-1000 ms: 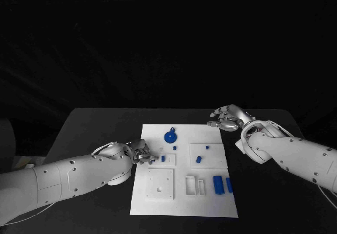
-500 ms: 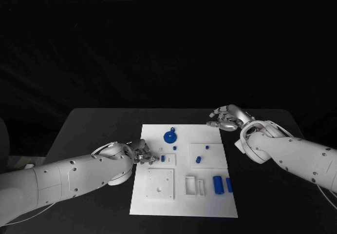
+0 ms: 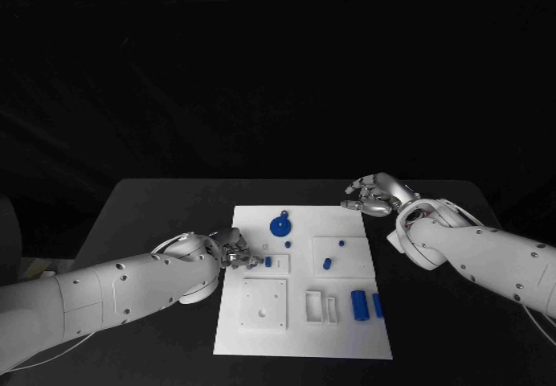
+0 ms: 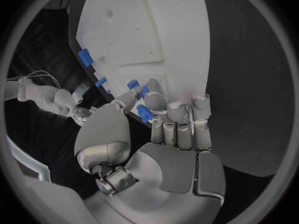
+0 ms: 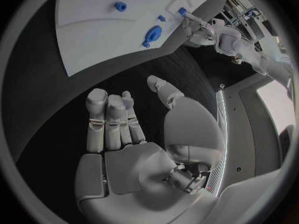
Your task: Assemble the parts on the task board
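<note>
The white task board (image 3: pixel 304 338) lies mid-table. My left hand (image 3: pixel 235 252) is at its left edge, thumb and fingertips just beside a small blue peg (image 3: pixel 267 261) (image 4: pixel 142 113) standing in a small square block. My right hand (image 3: pixel 373 195) (image 5: pixel 134 134) hovers off the board's far right corner, fingers loosely spread with nothing in them. On the board sit a round blue disc part (image 3: pixel 282 225) (image 5: pixel 152 35), small blue pegs (image 3: pixel 328 262) (image 3: pixel 343 241) and two blue bars (image 3: pixel 361 305) (image 3: pixel 379 305).
A white square block (image 3: pixel 264 304) and white slot frames (image 3: pixel 322 306) stand on the board's near half. Bare black table (image 3: pixel 151 217) surrounds the board on every side. My left hand (image 5: pixel 201 29) appears beyond the board (image 5: pixel 93 35) in the right wrist view.
My left hand's fingertips have crept slightly right toward the small blue peg. The right hand and the other parts have not moved.
</note>
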